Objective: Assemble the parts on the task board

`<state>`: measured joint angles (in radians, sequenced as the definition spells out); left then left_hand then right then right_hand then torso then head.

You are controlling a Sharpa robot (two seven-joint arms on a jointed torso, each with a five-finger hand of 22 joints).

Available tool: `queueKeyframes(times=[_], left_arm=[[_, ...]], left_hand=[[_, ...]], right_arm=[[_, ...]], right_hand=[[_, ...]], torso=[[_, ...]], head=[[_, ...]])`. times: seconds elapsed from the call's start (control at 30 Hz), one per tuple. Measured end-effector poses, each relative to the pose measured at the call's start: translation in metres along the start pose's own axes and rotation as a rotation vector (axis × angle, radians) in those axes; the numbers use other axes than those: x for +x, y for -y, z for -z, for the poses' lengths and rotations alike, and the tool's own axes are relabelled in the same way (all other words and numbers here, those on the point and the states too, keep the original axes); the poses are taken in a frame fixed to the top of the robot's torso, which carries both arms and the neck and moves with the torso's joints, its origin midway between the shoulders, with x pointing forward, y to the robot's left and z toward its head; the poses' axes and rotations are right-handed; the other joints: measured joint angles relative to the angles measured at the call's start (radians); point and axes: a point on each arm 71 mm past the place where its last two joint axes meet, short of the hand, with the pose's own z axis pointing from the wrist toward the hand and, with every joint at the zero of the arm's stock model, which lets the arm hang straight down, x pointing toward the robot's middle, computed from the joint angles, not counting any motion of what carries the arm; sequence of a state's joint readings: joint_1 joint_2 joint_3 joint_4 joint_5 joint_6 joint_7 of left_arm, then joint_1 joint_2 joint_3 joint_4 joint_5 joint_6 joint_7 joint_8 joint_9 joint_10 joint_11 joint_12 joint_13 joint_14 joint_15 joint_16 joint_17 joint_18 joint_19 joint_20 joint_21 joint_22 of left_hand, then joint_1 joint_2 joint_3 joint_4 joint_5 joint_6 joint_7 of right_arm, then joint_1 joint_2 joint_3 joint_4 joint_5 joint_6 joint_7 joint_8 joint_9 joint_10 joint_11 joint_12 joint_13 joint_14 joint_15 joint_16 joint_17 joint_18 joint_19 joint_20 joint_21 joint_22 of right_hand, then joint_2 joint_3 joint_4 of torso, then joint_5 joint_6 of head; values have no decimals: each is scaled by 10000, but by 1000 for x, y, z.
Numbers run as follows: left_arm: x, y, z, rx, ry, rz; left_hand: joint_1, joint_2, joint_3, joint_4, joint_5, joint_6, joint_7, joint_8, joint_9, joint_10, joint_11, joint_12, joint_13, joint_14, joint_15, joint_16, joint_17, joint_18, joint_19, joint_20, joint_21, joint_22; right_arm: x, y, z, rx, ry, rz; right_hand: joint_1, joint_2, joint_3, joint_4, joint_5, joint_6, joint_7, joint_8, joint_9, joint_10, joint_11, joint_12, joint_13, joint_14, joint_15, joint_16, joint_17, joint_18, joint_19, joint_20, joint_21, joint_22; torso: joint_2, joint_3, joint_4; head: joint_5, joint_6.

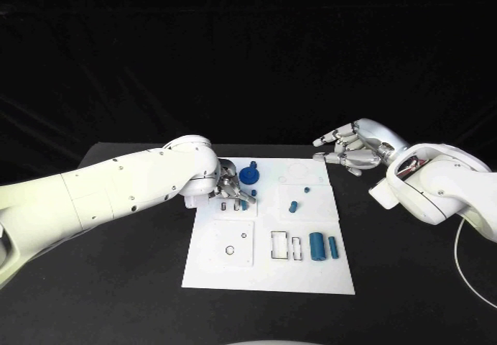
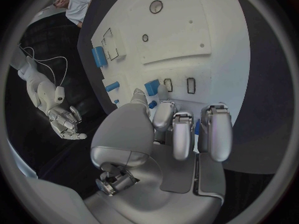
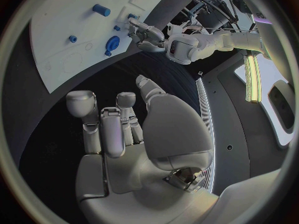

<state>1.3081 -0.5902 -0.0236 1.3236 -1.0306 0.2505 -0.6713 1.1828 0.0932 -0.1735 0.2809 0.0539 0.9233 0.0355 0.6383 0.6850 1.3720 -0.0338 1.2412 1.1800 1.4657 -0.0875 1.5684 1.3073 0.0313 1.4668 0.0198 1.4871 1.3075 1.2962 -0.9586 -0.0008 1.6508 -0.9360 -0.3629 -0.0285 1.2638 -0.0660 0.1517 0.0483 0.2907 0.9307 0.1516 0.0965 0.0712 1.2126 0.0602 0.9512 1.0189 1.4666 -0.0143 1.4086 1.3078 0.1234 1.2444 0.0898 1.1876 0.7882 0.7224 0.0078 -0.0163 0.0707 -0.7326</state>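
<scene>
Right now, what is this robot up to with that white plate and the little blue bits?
It is assembling small blue parts on the white task board. Its left hand is down on the board's far left part, fingers at a blue part beside the slots. Its right hand hovers open off the board's far right corner. Two blue cylinders lie near the board's right edge.

Task board (image 1: 271, 277) lies mid-table; 2 cylinders (image 1: 323, 246) sit at its right, a knob (image 1: 248, 173) behind.

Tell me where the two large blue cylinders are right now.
In the head view, the two large blue cylinders lie side by side on the task board, near its right edge, beside rectangular slots.
</scene>
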Motion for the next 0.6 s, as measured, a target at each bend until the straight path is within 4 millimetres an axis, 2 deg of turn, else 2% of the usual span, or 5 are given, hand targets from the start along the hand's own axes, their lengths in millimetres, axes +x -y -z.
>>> queueKeyframes(times=[0.37,0.6], left_arm=[[0,1,-1,1,-25,-25],[0,3,0,36,-30,-4]], left_hand=[[708,197,287,-287,0,1,0,0,209,-90,15,-29,-3,0,0,0,8,1,0,0,0,-1],[1580,304,940,-845,73,-170,-58,-186,282,-163,-18,-99,-41,-1,1,0,7,0,0,0,0,-1]], right_arm=[[0,0,0,13,-34,4],[1,0,0,26,-51,7]], right_hand=[[39,39,0,0,136,0,0,38,-1,0,0,0,-21,0,0,0,-1,0,0,0,0,-14],[39,39,1,0,174,0,0,38,-1,0,0,0,-21,0,0,0,-2,0,0,0,0,-14]], torso=[[-1,1,0],[1,1,0]], head=[[-1,-32],[-16,-64]])
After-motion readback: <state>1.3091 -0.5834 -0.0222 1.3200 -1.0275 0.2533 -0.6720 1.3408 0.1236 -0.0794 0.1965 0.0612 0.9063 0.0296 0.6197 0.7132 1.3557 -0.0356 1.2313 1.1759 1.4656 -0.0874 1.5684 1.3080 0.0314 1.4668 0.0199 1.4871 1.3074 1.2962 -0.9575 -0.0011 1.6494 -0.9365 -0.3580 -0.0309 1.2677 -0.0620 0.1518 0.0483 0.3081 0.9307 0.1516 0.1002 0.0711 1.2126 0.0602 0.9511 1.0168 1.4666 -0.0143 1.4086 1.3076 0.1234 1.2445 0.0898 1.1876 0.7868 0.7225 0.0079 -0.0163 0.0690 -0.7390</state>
